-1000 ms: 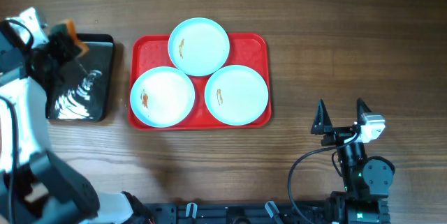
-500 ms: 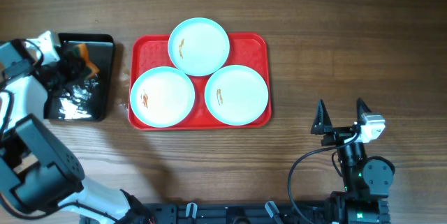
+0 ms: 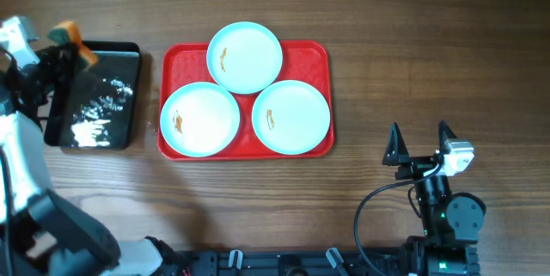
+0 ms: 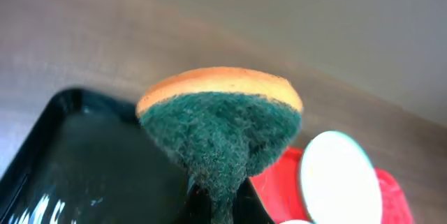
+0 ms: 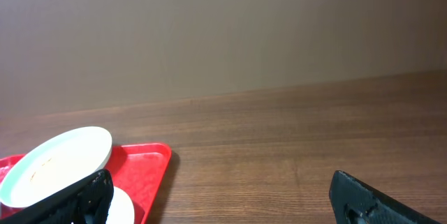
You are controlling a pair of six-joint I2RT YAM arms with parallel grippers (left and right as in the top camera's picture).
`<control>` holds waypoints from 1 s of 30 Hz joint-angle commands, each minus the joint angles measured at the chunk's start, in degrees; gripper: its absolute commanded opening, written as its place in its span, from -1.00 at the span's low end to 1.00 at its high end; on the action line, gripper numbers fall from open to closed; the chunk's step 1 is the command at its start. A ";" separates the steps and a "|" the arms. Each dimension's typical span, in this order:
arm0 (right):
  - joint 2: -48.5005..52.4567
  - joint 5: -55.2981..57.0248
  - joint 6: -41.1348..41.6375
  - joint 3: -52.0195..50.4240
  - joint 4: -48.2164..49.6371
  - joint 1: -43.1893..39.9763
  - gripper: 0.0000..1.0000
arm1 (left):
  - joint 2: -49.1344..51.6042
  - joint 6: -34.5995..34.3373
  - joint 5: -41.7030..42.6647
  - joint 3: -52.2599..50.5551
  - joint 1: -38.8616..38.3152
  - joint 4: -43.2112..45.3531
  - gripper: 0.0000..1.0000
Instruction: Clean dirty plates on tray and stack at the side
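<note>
Three pale plates lie on the red tray [image 3: 318,57]: one at the back [image 3: 245,57], one front left [image 3: 199,119], one front right [image 3: 292,116]. Each has a small orange-brown smear. My left gripper [image 3: 69,39] is shut on a sponge [image 4: 220,123] with an orange top and green scrub face, held above the far left corner of the black tray [image 3: 99,95]. The left wrist view shows the red tray [image 4: 276,182] and one plate [image 4: 339,175] behind the sponge. My right gripper [image 3: 419,143] is open and empty, well right of the red tray [image 5: 143,165].
The black tray holds shiny liquid and stands left of the red tray. Bare wooden table [image 3: 430,44] lies to the right and behind. The right arm's base [image 3: 447,216] sits at the front right edge.
My left gripper with the sponge has risen out of the black tray and moved left and back toward its far left corner. The right arm and the plates have not moved.
</note>
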 commanded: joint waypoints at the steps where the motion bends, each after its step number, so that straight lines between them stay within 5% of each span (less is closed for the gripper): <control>1: 0.11 0.33 -0.76 -0.04 0.24 -0.11 0.99 | 9.66 3.85 -3.74 -1.20 0.07 -0.50 -0.92; 8: 0.11 0.33 -0.79 -0.04 0.24 -0.11 1.00 | 4.24 -6.69 12.15 -0.92 0.48 7.89 -0.92; 18: 0.11 0.33 -0.76 -0.07 0.24 -0.11 1.00 | -6.08 -8.15 11.04 -0.96 0.55 12.63 -0.92; 23: 0.11 0.33 -0.76 -0.04 0.24 -0.11 0.99 | 1.49 2.69 -8.83 -2.71 0.55 1.70 -0.92; 30: 0.11 0.33 -0.76 -0.04 0.24 -0.11 0.99 | 11.82 3.48 -0.81 -4.09 0.70 1.73 -0.92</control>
